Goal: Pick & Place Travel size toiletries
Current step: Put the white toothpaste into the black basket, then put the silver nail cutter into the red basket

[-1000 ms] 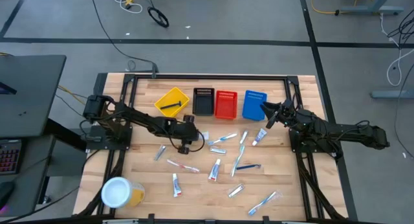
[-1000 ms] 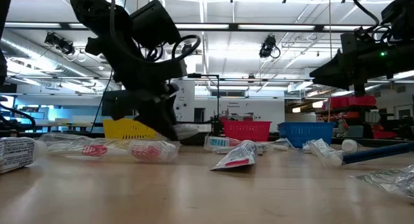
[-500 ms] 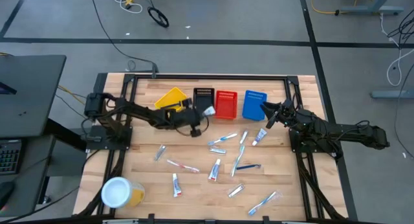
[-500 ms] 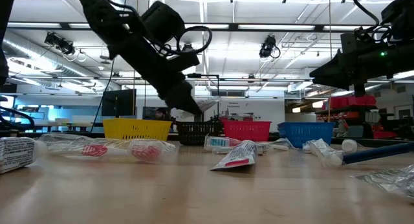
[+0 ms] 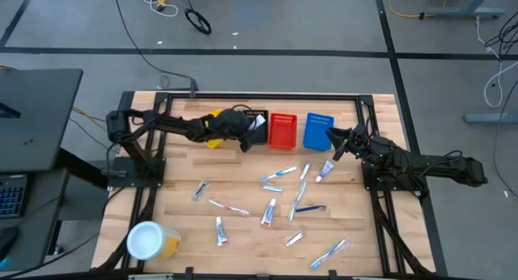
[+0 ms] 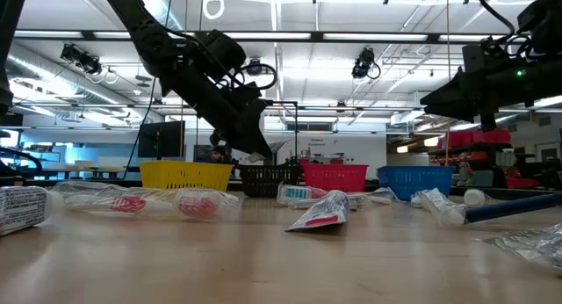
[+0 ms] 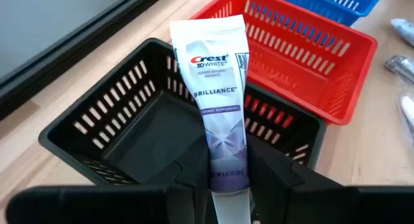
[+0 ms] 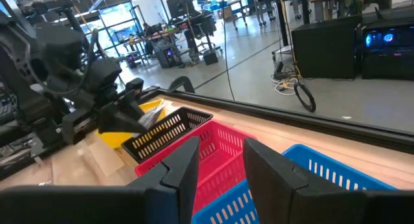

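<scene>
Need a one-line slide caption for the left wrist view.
Left gripper holds a toothpaste tube over the empty black basket, red basket beside it.

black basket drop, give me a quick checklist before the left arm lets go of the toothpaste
1. Toothpaste tube held between the left gripper fingers: ok.
2. Tube above the black basket, not the red basket: ok.
3. Bare black floor below the tube; whole basket empty: ok.
4. Tube low enough to drop in without bouncing out: cannot tell.
5. Right gripper waits by the blue basket, away from the drop: ok.
</scene>
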